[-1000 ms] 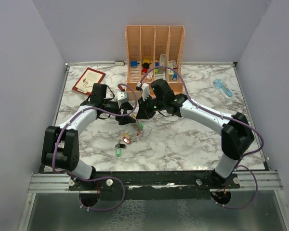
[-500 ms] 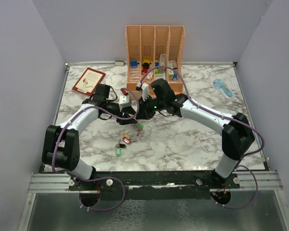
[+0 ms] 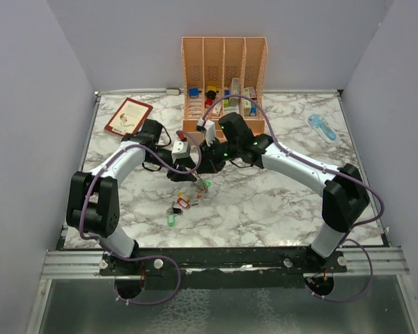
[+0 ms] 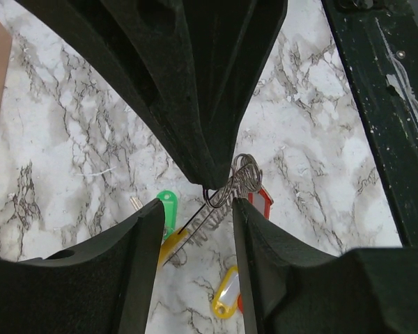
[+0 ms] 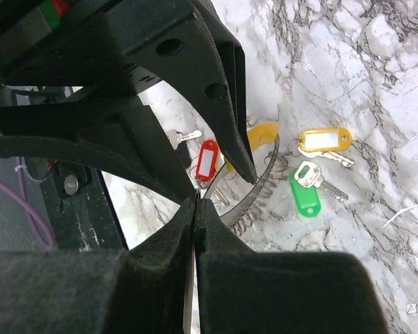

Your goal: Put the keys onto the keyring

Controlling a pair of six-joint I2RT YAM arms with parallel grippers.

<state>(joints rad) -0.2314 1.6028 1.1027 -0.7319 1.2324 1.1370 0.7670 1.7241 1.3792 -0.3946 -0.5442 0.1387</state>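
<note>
- Right gripper (image 3: 206,165) and left gripper (image 3: 186,169) meet tip to tip low over the marble table (image 3: 279,202) in the top view, just above the keys (image 3: 183,203) with their coloured tags.
- Left wrist view: the left jaws stand apart. The thin keyring (image 4: 238,179) wire runs between them untouched, its end at the right tip.
- Right wrist view: the fingers are pressed together, apparently pinching the keyring's wire. A green-tagged key (image 5: 305,197) and a yellow-tagged key (image 5: 324,139) lie beside the loop.
- Judged step: steadying the ring for threading. Next, the left jaws should close on the wire without bending it, so a key's hole can meet the opening.
</note>
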